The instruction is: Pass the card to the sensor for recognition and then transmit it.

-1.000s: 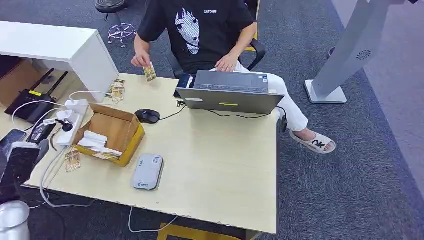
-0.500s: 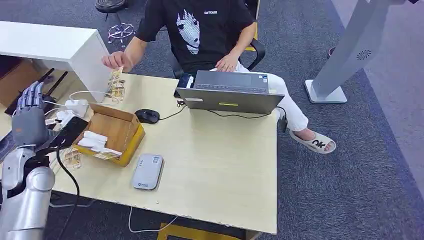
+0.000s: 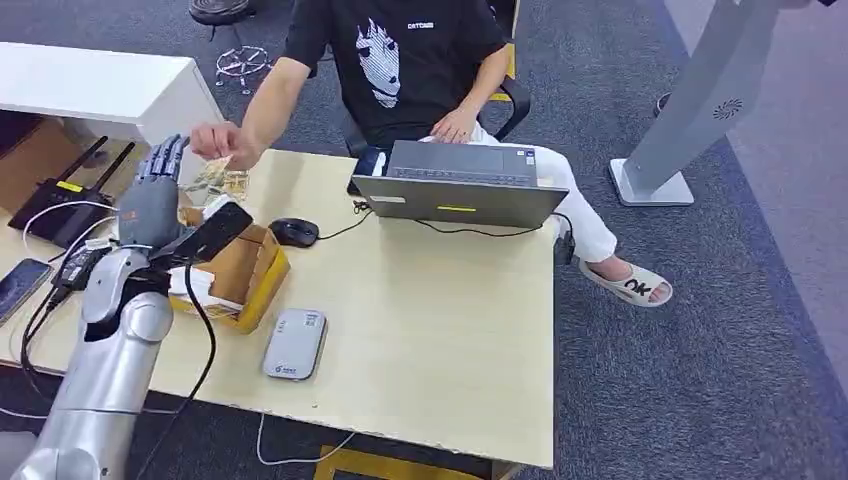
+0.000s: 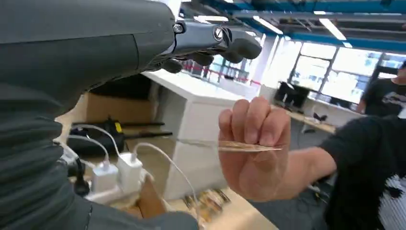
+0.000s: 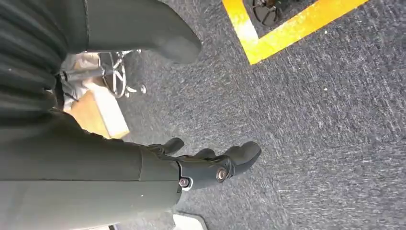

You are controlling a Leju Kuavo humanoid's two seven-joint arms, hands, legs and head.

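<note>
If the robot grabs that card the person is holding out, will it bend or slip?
The card looks thin and flat, held edge-on in the person's hand without drooping, so probably stiff and light. Being so thin, it might slip from the left hand unless pinched firmly.

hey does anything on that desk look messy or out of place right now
Mostly clutter on the desk's left side: white cables trail loosely round the power strip, and a loose card lies by the far edge. The cardboard box sits askew. Nothing looks spilled or damaged.
</note>
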